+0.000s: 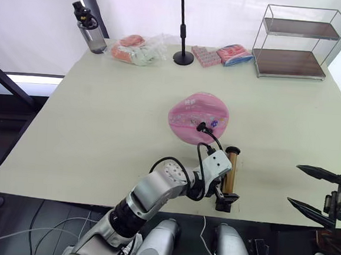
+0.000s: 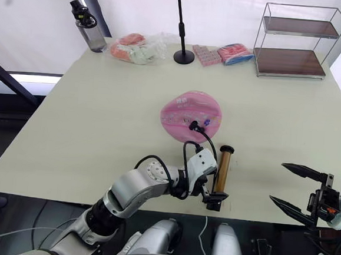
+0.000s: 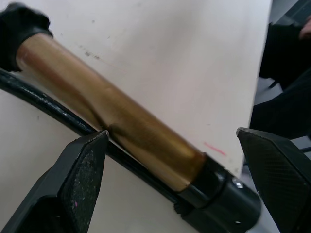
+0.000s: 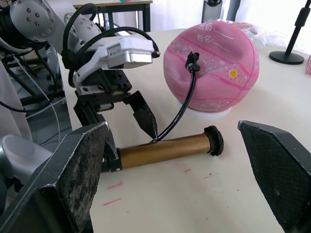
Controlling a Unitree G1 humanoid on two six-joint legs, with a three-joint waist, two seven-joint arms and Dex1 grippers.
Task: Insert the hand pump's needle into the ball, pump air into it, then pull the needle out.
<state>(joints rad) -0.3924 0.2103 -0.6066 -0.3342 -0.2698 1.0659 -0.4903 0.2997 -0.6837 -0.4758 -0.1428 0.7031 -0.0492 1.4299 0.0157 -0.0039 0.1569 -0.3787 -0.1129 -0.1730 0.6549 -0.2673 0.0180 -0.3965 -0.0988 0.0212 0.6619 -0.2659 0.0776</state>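
The pink ball (image 1: 195, 114) rests on a white ring mid-table. The needle's black fitting (image 4: 193, 60) sits in the ball's valve; the pin itself is hidden. A black hose (image 4: 182, 104) curves from it down to the hand pump (image 1: 233, 168), which lies flat near the table's front edge, its black hose end (image 1: 226, 203) at the edge. My left gripper (image 3: 172, 133) is open, one finger on each side of the bronze barrel near the hose end, not closed on it. My right gripper (image 1: 296, 186) hangs open to the right, near the table's front edge, holding nothing.
Along the back stand a black stand pole (image 1: 183, 28), a wire shelf (image 1: 295, 43), pink packets (image 1: 223, 54), a plastic bag (image 1: 138, 49) and a water bottle (image 1: 89, 29). The table's front edge (image 1: 152, 206) runs just under the pump's hose end.
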